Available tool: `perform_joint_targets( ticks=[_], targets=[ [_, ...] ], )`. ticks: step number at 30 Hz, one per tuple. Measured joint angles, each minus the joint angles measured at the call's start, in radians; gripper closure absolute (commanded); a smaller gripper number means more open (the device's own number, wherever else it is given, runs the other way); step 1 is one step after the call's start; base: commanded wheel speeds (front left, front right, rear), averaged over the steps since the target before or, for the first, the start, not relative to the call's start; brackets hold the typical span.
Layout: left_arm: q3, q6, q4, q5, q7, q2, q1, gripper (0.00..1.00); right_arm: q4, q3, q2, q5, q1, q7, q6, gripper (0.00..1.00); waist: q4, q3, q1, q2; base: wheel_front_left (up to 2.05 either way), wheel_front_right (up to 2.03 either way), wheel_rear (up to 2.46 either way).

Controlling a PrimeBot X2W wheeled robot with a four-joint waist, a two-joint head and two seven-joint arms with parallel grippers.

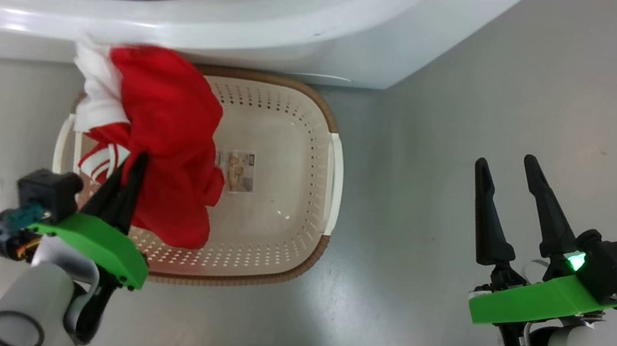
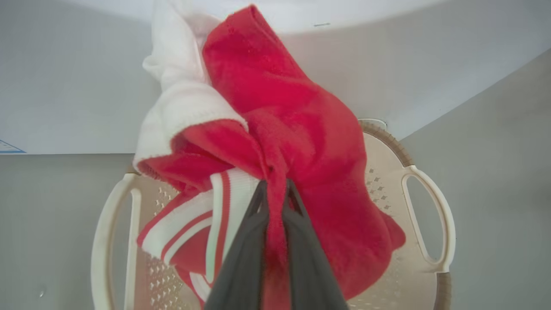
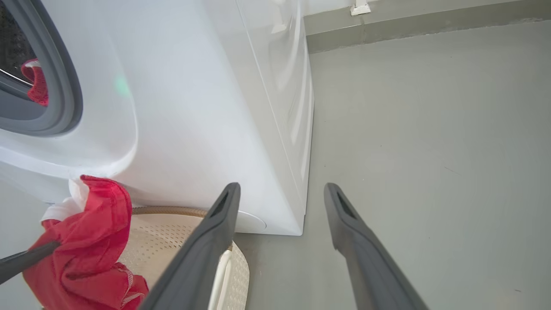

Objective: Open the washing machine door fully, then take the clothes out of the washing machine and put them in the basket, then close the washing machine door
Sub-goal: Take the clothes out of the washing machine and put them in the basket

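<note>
Red garment with white stripes (image 1: 166, 132) being held bunched by left gripper (image 1: 131, 165), fingers pressed together on pinched fold. Cloth being dangled over cream perforated basket (image 1: 293, 115); basket's left half being covered, paper label (image 1: 239, 171) partly hidden. Basket being seen on grey floor (image 1: 417, 308), tucked against washing machine (image 1: 307, 24) front. Right gripper (image 1: 505, 164) being held with fingers spread, nothing between them, over floor well right of basket. Second red cloth (image 3: 36, 82) being glimpsed behind grey gasket (image 3: 64, 86), mostly cut off.
</note>
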Motion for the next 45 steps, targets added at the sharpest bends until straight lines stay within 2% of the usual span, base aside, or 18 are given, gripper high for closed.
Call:
perform_joint_targets(
  ticks=[8,18,19,20,22,23,34,45],
  targets=[
    [-0.101,0.000,0.210,-0.025,0.000,0.011,-0.111,1.00,-0.008,0.015,0.000,0.003,-0.012,0.000,0.000,0.00,-0.028,0.041,0.0000,0.0000,0.00,0.00,0.00],
    [-0.194,0.000,0.327,-0.072,0.000,0.050,-0.213,1.00,-0.018,0.022,0.000,0.009,-0.026,0.000,0.000,0.00,-0.060,0.088,0.0000,0.0000,0.00,0.00,0.00],
    [-0.199,0.000,0.332,-0.078,0.000,0.052,-0.221,0.95,-0.019,0.022,0.000,0.009,-0.026,0.000,0.000,0.00,-0.063,0.092,0.0000,0.0000,0.00,0.00,0.00],
    [-0.204,0.000,0.336,-0.085,0.000,0.054,-0.227,0.78,-0.020,0.021,0.000,0.009,-0.026,0.000,0.000,0.00,-0.064,0.095,0.0000,0.0000,0.00,0.00,0.00],
    [-0.213,0.000,0.343,-0.096,0.000,0.057,-0.236,0.22,-0.021,0.020,0.000,0.009,-0.026,0.000,0.000,0.00,-0.066,0.100,0.0000,0.0000,0.00,0.00,0.00],
    [-0.216,0.000,0.345,-0.100,0.000,0.059,-0.239,0.00,-0.021,0.020,0.000,0.009,-0.026,0.000,0.000,0.00,-0.066,0.100,0.0000,0.0000,0.00,0.00,0.00],
    [-0.223,0.000,0.334,-0.139,0.000,0.064,-0.247,0.00,-0.013,0.015,0.000,0.009,-0.027,0.000,0.000,0.00,-0.053,0.074,0.0000,0.0000,0.00,0.00,0.00],
    [-0.134,0.000,0.232,-0.117,0.000,0.058,-0.149,0.00,0.023,-0.003,0.000,0.000,-0.023,0.000,0.000,0.00,-0.030,-0.027,0.0000,0.0000,0.00,0.00,0.00]
  ],
)
